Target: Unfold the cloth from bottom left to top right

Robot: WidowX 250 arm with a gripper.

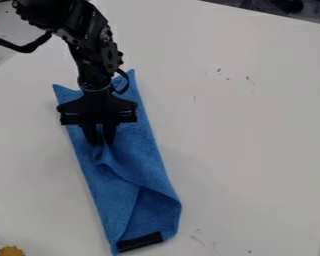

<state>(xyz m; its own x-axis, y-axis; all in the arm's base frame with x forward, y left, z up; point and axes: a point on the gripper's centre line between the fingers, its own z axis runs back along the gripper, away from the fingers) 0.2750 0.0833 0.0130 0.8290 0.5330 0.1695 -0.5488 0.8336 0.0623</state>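
Note:
The gripper (101,142) points down over the upper middle of the blue cloth (152,155), its fingers close together on a raised pinch of fabric. The cloth lies as a long folded strip, slanting from upper left to lower centre. A crease runs from the fingertips down to the right, where a folded flap shows near the lower end. A black strip (140,241) sits at the cloth's bottom edge. The arm and gripper body hide part of the cloth's upper end.
The white table (256,130) spreads around the cloth, with small dark marks at the upper right. A yellow-orange object (12,251) sits at the lower left corner. Dark items lie beyond the table's edge at the top right.

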